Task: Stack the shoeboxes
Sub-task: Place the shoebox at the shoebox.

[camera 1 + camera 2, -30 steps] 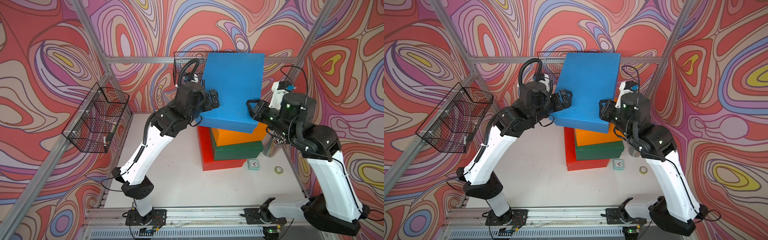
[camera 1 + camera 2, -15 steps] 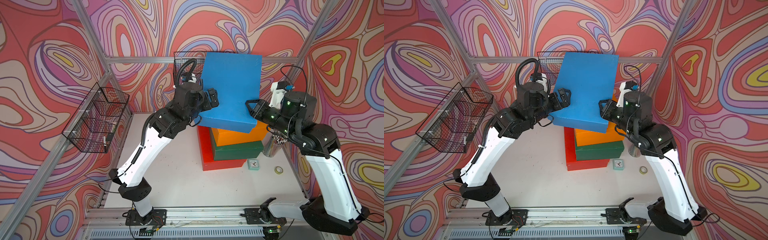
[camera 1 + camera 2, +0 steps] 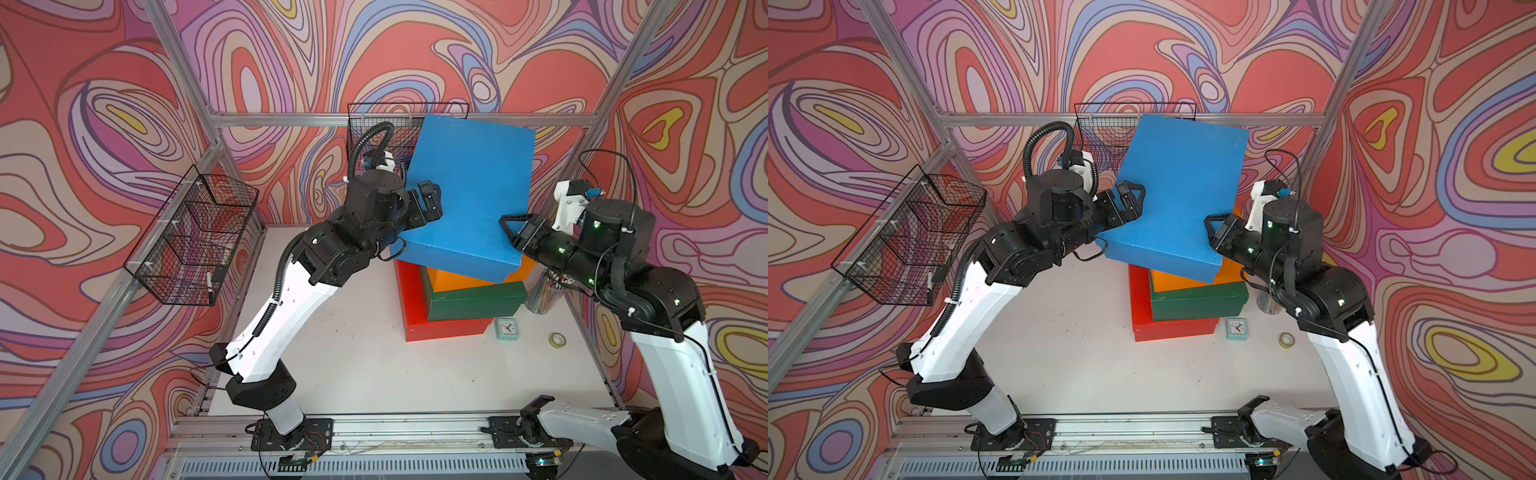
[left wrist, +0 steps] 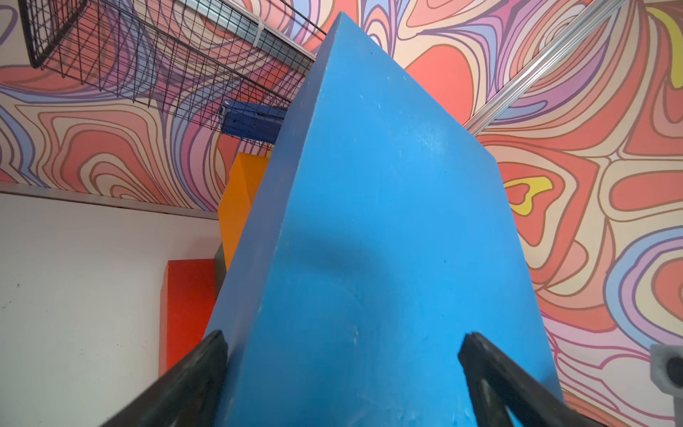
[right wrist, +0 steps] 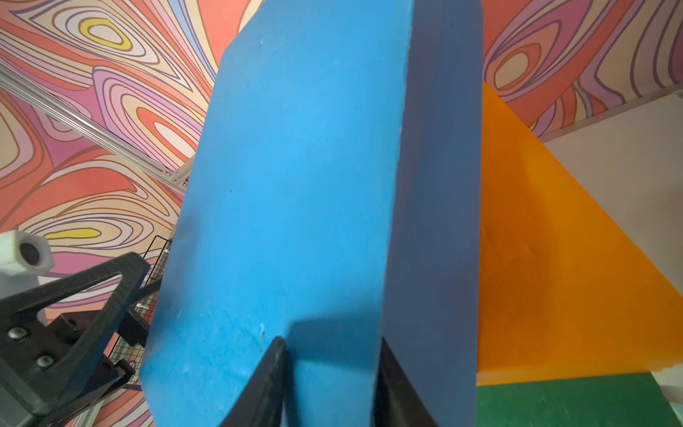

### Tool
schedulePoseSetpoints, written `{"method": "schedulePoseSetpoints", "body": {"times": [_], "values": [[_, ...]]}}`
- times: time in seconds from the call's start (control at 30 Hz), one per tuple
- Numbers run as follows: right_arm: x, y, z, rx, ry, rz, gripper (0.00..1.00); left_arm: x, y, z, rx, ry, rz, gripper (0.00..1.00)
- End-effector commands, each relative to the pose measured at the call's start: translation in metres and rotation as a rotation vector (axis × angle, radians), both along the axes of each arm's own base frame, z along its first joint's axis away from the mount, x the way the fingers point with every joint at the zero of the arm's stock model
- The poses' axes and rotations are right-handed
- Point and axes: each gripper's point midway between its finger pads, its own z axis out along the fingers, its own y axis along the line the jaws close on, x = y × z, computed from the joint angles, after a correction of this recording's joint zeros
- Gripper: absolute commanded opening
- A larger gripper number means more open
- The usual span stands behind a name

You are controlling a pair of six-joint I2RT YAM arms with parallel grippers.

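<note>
Since the blue box hangs between my two grippers, what counts is how it sits over the pile beneath it. My left gripper is spread as wide as it goes across the thickness of the box's left long side, one finger on the lid and one underneath. My right gripper pinches the opposite long side, partly closed, with a finger flat on the lid.

The box is tilted. Its far end rides high toward the back wall, and its near end dips low over the orange box; I cannot tell whether the two touch. Orange lies on the green box, and green on the red box, toward the back right corner of the bench.

Blue's long axis runs front to back but is twisted a little. Its near face is off line with the fronts below, and its near left corner overhangs orange's left side. The pile lies straight under the box, about as near one arm as the other. I judge both arms must level the far end and square the twist together, or blue lands askew.
</note>
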Motion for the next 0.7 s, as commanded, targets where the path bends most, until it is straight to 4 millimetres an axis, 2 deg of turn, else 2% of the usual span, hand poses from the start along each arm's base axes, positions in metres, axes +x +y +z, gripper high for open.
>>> {"method": "schedulePoseSetpoints", "body": {"times": [0.0,0.13,0.33,0.47,0.67], "values": [[-0.009,0.054,-0.022,0.012,0.087,0.264,0.38,-0.05,-0.067,0.014,-0.165,0.037,-0.299,1.0],[-0.003,0.054,-0.026,-0.003,0.095,0.249,0.41,-0.05,-0.059,0.009,-0.167,0.052,-0.27,1.0],[0.003,0.042,-0.013,-0.053,0.052,0.189,0.57,-0.051,-0.049,0.018,-0.171,0.016,-0.244,1.0],[0.012,0.036,-0.007,-0.098,0.037,0.147,0.58,-0.048,-0.053,0.02,-0.172,0.003,-0.248,1.0],[0.034,0.031,-0.009,-0.19,0.038,0.093,0.62,-0.04,-0.057,0.015,-0.148,0.004,-0.226,1.0]]}}
